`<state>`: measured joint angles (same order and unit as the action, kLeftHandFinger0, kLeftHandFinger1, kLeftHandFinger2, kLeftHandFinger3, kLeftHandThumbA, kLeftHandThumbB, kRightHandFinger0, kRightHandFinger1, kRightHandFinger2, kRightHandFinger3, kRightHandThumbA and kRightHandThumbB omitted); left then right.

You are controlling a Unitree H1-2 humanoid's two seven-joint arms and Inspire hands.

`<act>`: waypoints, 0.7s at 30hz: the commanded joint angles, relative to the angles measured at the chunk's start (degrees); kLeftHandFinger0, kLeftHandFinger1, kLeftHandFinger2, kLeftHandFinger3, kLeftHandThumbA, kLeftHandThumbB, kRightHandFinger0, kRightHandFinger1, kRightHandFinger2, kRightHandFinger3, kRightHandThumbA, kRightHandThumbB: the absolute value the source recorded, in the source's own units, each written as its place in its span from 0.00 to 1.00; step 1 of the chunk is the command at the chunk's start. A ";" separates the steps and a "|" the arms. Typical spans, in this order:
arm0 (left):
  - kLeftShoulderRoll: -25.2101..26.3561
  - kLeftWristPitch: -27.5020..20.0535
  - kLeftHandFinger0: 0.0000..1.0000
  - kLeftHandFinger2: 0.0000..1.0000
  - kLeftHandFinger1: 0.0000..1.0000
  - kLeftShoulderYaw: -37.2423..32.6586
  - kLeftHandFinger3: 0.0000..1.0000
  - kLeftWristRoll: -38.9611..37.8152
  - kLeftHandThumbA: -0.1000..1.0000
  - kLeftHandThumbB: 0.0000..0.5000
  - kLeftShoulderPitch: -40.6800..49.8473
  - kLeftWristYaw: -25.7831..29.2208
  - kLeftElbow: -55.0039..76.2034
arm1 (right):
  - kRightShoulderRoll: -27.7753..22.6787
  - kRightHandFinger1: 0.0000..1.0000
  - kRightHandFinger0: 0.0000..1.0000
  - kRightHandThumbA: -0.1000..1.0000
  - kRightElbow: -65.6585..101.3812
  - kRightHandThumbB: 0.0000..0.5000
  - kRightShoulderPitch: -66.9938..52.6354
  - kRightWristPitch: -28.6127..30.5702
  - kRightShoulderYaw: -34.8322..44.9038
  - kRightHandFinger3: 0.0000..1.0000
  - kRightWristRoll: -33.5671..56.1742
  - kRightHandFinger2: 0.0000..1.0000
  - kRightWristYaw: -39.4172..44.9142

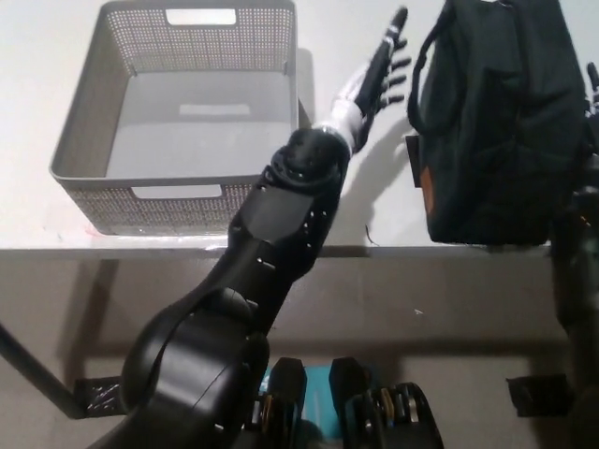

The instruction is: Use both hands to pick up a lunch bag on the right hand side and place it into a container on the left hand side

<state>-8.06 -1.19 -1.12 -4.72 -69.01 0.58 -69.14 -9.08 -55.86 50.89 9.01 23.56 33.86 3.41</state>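
Reaching up from 7 o'clock toward 1 o'clock, a large black arm crosses the middle of the head view and ends in a white-wristed hand (379, 79) with dark fingers (397, 23). These fingers are spread wide and straight and hold nothing. The hand hangs over the white desk (374, 201), in the gap between the two task objects.

At 2 to 3 o'clock stands the lunch bag (501, 122), black, soft-sided and upright, its base near the front edge of the desk. A dark loop handle (418, 84) runs down its left side, and a small orange tag (425, 192) shows low on that same side. The outstretched fingertips lie just beside the handle; whether they touch it cannot be told.

At 10 to 11 o'clock sits the container (178, 187), a grey perforated basket with cut-out grips in its near and far walls. Its interior holds nothing. It is apart from the lunch bag, with the open hand between them.

At the far right edge, around 3 to 4 o'clock, a second black arm (580, 253) rises alongside the right side of the lunch bag. Its hand (591, 89) is almost wholly cut off by the frame edge, and its state cannot be told.

Below the desk edge, the grey floor (449, 337) carries dark tape marks.
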 commanded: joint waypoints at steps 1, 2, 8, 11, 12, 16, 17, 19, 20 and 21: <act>-0.38 -1.83 1.00 1.00 1.00 -3.88 1.00 4.99 1.00 0.85 -3.00 0.54 -3.08 | 1.62 1.00 1.00 1.00 -7.22 0.28 5.31 5.06 -1.07 1.00 -1.89 1.00 3.33; -0.44 -1.60 1.00 1.00 1.00 -4.72 1.00 5.49 1.00 0.86 -2.91 0.21 -3.75 | 1.72 1.00 1.00 1.00 -8.07 0.29 5.59 5.38 -1.11 1.00 -1.96 1.00 3.51; -0.52 -2.33 1.00 1.00 1.00 -7.90 1.00 7.21 1.00 0.89 -1.82 -0.35 -6.28 | 2.80 1.00 1.00 1.00 -11.34 0.33 6.69 5.95 -0.42 1.00 -1.11 1.00 5.76; -0.88 -2.36 1.00 1.00 1.00 -9.52 1.00 8.46 1.00 0.90 -1.36 -0.34 -7.11 | 4.56 1.00 1.00 1.00 -10.01 0.34 5.82 6.52 -1.05 1.00 -1.89 1.00 4.65; -1.17 -2.26 1.00 1.00 1.00 -10.12 1.00 8.95 1.00 0.91 -1.32 -0.38 -7.42 | 5.56 1.00 1.00 1.00 -8.84 0.32 5.34 6.46 -1.79 1.00 -2.71 1.00 3.84; -2.39 -4.16 1.00 1.00 1.00 -11.52 1.00 10.00 1.00 0.82 -2.06 -0.38 -7.64 | 8.25 1.00 1.00 1.00 -3.33 0.33 3.69 4.04 -6.05 1.00 -6.28 1.00 3.53; -3.15 -3.68 1.00 1.00 1.00 -11.63 1.00 9.95 1.00 0.76 -3.13 0.00 -7.61 | 8.87 1.00 1.00 1.00 -1.31 0.29 3.21 3.17 -7.32 1.00 -6.01 1.00 6.09; -3.93 -3.56 1.00 1.00 1.00 -11.41 1.00 9.70 1.00 0.70 -4.03 0.62 -7.47 | 9.78 1.00 1.00 1.00 2.45 0.24 2.71 1.55 -7.58 1.00 -4.72 1.00 5.14; -4.03 -3.77 1.00 1.00 1.00 -11.20 1.00 9.53 1.00 0.71 -4.40 0.59 -7.16 | 9.71 1.00 1.00 1.00 4.66 0.25 2.50 0.06 -8.08 1.00 -4.71 1.00 4.11; -4.04 -3.81 1.00 1.00 1.00 -10.86 1.00 9.24 1.00 0.70 -4.86 0.38 -6.71 | 9.46 1.00 1.00 1.00 6.52 0.24 2.39 -1.02 -8.62 1.00 -5.02 1.00 3.30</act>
<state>-8.19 -4.32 -11.48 2.98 -69.44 1.89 -76.56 -3.82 -54.88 51.35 14.42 18.82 31.52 5.39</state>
